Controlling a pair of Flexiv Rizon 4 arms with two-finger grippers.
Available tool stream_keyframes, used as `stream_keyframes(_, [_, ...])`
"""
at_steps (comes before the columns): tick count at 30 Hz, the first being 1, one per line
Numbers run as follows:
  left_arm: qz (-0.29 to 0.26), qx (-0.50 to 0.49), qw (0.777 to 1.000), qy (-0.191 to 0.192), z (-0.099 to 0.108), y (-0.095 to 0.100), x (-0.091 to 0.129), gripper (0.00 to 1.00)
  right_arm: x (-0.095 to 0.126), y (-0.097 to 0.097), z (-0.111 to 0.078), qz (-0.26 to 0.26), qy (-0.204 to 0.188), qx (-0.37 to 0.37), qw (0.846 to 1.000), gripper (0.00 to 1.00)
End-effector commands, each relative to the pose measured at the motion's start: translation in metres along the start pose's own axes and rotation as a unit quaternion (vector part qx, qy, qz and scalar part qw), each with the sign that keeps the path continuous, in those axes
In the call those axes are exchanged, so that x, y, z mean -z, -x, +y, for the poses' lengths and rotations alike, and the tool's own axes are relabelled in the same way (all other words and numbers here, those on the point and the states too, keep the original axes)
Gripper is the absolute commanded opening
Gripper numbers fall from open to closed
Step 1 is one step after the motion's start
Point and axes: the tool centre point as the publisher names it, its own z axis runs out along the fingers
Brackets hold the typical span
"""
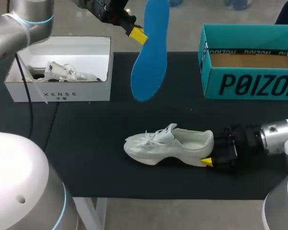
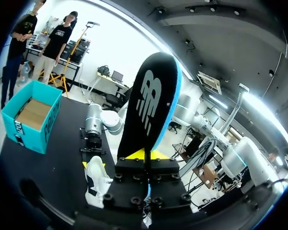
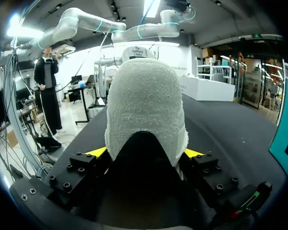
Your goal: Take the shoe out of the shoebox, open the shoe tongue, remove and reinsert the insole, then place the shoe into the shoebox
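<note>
Bench: black on top.
White box: open, at the bench's far left.
In the box: a crumpled white thing.

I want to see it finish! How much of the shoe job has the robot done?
Done: the white lace-up sneaker lies on the black table, outside the teal cardboard shoebox, its blue foam insole removed. In hand: the left jaws hold that insole in the air while the right jaws clamp the sneaker's heel. Left: slide the insole back in, then box the sneaker.
</note>
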Motion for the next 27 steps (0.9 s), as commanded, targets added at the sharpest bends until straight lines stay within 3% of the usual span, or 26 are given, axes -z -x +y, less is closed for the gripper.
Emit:
stream_keyframes(1, [0.017, -0.004, 1.0, 0.0, -0.002, 0.003, 0.003, 0.0, -0.001, 0.0, -0.003, -0.001, -0.001, -0.001, 1.0, 0.0])
stream_keyframes(13, [0.066, -0.004, 0.998, -0.012, -0.02, 0.02, 0.007, 0.0, -0.001, 0.0, -0.003, -0.001, -0.001, -0.001, 1.0, 0.0])
stream_keyframes(27, [0.057, -0.006, 0.998, -0.032, -0.027, 0.029, 0.004, 0.0, -0.001, 0.0, -0.003, -0.001, -0.001, -0.001, 1.0, 0.0])
